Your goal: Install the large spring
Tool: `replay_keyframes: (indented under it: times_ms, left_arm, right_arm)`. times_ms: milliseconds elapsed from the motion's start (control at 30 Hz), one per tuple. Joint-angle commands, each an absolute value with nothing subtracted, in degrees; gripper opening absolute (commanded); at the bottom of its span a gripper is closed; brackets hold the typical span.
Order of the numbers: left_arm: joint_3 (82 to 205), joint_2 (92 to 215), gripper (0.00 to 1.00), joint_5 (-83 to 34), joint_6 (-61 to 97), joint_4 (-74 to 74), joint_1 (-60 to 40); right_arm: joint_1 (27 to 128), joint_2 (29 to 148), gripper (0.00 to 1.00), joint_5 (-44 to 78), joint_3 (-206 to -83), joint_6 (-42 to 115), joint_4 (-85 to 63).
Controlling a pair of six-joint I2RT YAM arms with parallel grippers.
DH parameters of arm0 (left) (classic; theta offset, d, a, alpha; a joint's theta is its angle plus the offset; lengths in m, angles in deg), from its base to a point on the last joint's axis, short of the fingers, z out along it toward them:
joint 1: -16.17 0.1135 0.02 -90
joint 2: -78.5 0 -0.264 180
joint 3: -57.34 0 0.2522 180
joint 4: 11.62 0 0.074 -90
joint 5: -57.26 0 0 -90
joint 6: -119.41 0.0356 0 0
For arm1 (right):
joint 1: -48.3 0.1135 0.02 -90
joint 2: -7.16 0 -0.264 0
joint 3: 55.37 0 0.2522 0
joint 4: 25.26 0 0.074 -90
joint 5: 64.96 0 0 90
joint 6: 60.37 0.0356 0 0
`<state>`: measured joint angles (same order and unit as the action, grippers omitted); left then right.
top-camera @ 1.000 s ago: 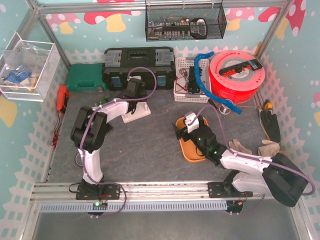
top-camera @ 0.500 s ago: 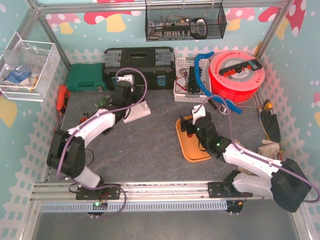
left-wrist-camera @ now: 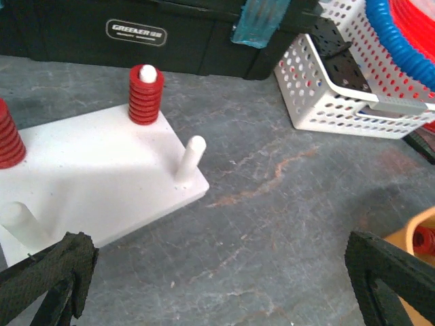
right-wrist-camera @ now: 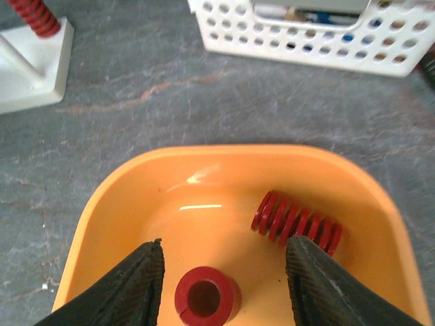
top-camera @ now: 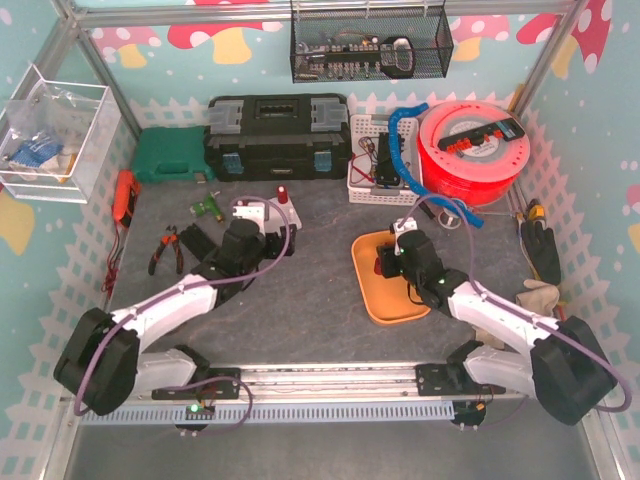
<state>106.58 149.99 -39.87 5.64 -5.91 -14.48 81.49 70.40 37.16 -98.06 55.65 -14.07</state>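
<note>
Two red springs lie in the orange tray (right-wrist-camera: pixel 136 204). One spring (right-wrist-camera: pixel 207 293) stands on end, and a longer one (right-wrist-camera: pixel 297 226) lies on its side behind it. Which is the large spring I cannot tell. My right gripper (right-wrist-camera: pixel 224 282) hangs above the tray with the upright spring below the gap between its fingers. From above, that gripper (top-camera: pixel 390 262) is over the tray's (top-camera: pixel 385 305) far end. My left gripper (left-wrist-camera: pixel 221 288) is wide open and holds nothing, just in front of the white peg board (left-wrist-camera: pixel 102 170). The board carries two red springs (left-wrist-camera: pixel 146 95) and two bare pegs (left-wrist-camera: pixel 190 157).
A black toolbox (top-camera: pixel 278 135) and a green case (top-camera: pixel 170 155) line the back. A white basket (top-camera: pixel 375 170) and a red spool (top-camera: pixel 470 150) stand at the back right. Pliers (top-camera: pixel 163 250) lie at the left, gloves (top-camera: pixel 520 295) at the right.
The left gripper opened and drew back from the peg board toward the front. The right gripper's jaws narrowed above the upright spring in the tray.
</note>
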Motion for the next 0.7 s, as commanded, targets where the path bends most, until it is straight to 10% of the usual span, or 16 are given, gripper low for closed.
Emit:
replay_keyframes:
  times_ms: [0,300,667]
  left_arm:
    - [102.3,147.0,0.99,-43.6,7.4,-14.0,-16.5]
    - [101.1,145.4,0.99,-44.5,8.2,-15.4,-16.5]
    - [100.6,143.3,0.99,-44.7,8.4,-15.3,-16.5]
  right_arm:
    - [81.2,73.1,0.51,32.7,-99.7,56.7,-12.8]
    - [81.2,79.7,0.59,30.9,-98.6,59.1,-16.4]
    - [81.2,81.7,0.44,31.9,-99.9,56.1,-14.2]
